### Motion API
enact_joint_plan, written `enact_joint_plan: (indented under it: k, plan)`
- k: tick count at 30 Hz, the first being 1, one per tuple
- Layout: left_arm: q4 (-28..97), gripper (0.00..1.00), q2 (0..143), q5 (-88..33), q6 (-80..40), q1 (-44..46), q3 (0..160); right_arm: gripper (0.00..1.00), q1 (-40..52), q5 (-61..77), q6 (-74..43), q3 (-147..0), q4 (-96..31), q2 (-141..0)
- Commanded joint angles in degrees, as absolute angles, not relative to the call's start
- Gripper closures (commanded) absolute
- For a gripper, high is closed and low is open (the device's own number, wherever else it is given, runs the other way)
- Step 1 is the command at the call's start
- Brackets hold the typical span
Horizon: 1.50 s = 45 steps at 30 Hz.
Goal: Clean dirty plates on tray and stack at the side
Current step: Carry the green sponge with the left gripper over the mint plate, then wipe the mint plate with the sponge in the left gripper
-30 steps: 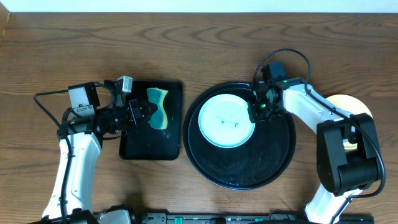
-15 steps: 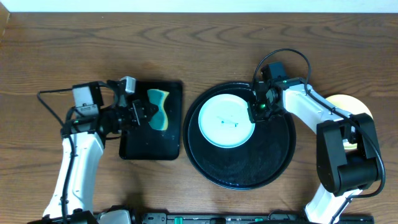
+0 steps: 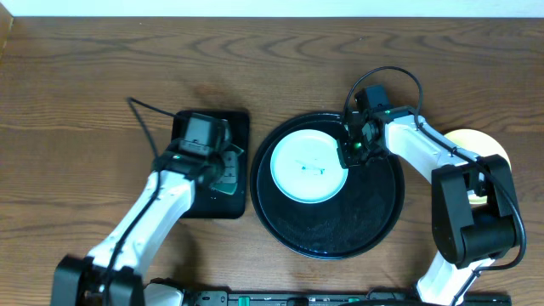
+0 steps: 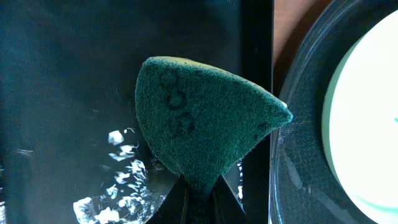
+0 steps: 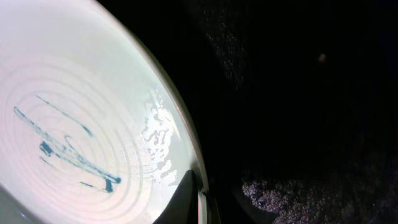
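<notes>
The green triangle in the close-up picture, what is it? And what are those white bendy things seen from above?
Those bendy things are two robot arms: the left arm and the right arm. One camera looks down from above the table; each wrist carries a small camera too. The green triangle is a scrubbing sponge, pinched in the left arm's jaws over a small black tray. The right arm's jaws grip the rim of a pale blue plate with dark smears, lying on the big round tray.

My overhead looks straight down over the whole bench [image 3: 85,68]. Both wrist cameras sit close, and all three views share the mint plate [image 3: 308,166] on the tray [image 3: 331,238].
</notes>
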State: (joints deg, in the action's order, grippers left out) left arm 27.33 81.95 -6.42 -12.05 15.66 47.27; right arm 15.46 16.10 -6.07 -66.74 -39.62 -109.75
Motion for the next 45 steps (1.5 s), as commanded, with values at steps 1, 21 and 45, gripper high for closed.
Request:
enact_joint_plan:
  k: [1,21,45]
  plan:
    - [27.1,0.93,86.7,-4.1,-17.1,17.3,47.1,0.95,16.2,16.5,-6.3,-65.8,-40.1,-109.8]
    - [33.6,0.93,75.2,-12.5,-17.3,18.5,56.6,0.94,16.2,16.6,-6.4,-65.8,-40.1,-109.8]
    - [22.5,0.92,99.9,-17.3,-35.8,36.9,65.6,0.96,21.4,16.5,-9.8,-65.8,-42.2,-109.8]
